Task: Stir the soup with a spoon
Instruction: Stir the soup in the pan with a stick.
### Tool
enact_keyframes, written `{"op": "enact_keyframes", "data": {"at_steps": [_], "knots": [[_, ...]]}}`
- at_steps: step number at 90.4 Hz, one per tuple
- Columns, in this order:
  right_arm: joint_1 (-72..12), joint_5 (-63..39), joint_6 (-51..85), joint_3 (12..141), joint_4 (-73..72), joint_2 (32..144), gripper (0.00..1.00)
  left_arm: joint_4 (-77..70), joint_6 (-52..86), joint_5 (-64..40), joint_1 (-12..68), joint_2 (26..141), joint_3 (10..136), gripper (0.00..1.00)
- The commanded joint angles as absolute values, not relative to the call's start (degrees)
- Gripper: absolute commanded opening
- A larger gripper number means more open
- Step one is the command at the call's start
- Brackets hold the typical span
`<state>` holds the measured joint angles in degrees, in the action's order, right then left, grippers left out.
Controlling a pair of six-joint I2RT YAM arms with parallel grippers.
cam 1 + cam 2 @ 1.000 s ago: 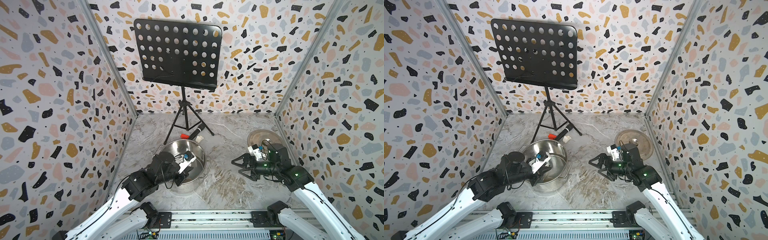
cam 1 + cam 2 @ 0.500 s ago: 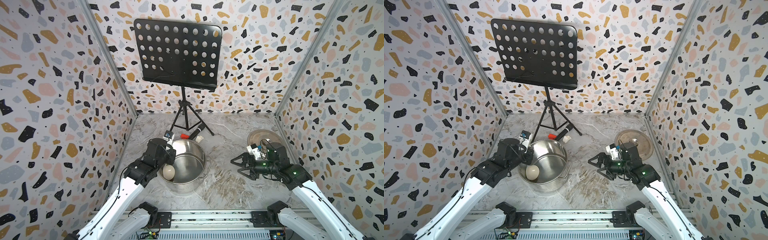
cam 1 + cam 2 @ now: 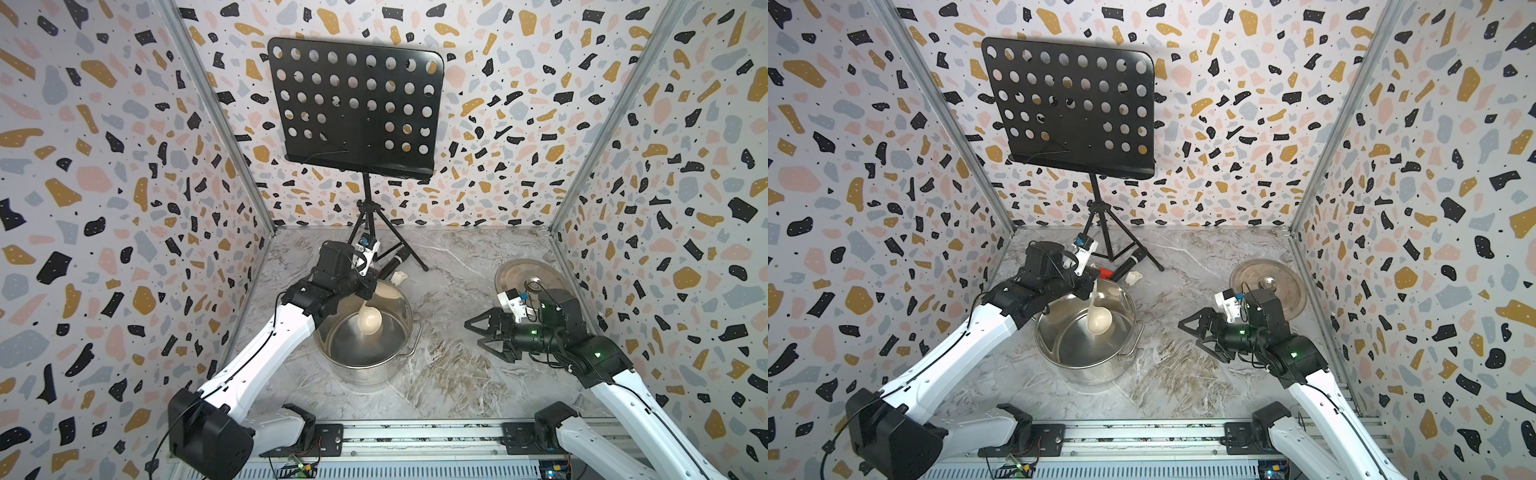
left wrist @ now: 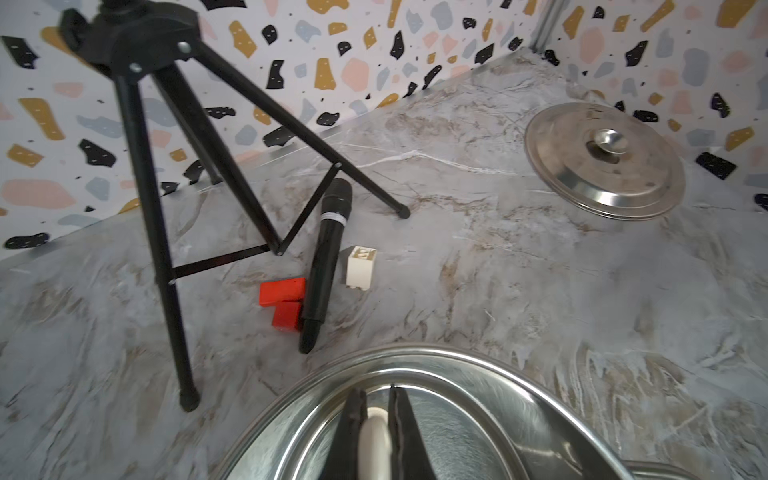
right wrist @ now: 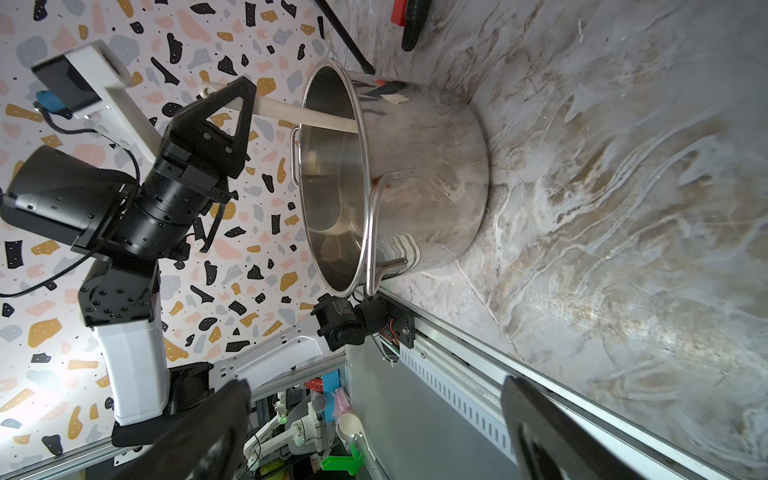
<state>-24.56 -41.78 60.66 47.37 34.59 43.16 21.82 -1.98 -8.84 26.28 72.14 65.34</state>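
Spoon (image 3: 370,322) mid-frame looks light, stiff, slick plastic to us; left gripper (image 4: 376,397) is clamped high on its handle.

The left arm (image 3: 266,349) and right arm (image 3: 640,399) share white links, black joints, looping black cables, white camera brackets (image 3: 512,302) with blue tags, and black triangular fingers (image 5: 208,139), with green lights (image 3: 597,355) on the right.
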Motion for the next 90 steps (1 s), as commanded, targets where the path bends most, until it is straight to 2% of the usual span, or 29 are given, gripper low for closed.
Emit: {"op": "enact_keyframes", "data": {"at_steps": [1,25,49,74,90], "knots": [[-24.74,-41.23,61.21,47.63,35.33,42.40,0.99,18.23,-4.04,-15.46,29.86,73.22,68.46,0.00],[-24.79,-40.92,61.35,47.83,35.50,42.20,0.99,23.94,-9.34,-17.97,37.89,70.43,66.93,0.00],[-24.73,-41.17,61.35,47.60,35.04,42.44,0.99,32.30,-10.30,-18.08,39.84,55.24,56.45,0.00],[-24.78,-41.92,60.61,48.80,34.53,44.51,0.99,41.18,-8.50,-5.85,39.25,42.88,51.78,0.00],[-24.78,-42.09,60.27,49.22,35.03,44.63,0.99,41.00,-1.16,5.23,33.66,40.01,51.27,0.00]]}}
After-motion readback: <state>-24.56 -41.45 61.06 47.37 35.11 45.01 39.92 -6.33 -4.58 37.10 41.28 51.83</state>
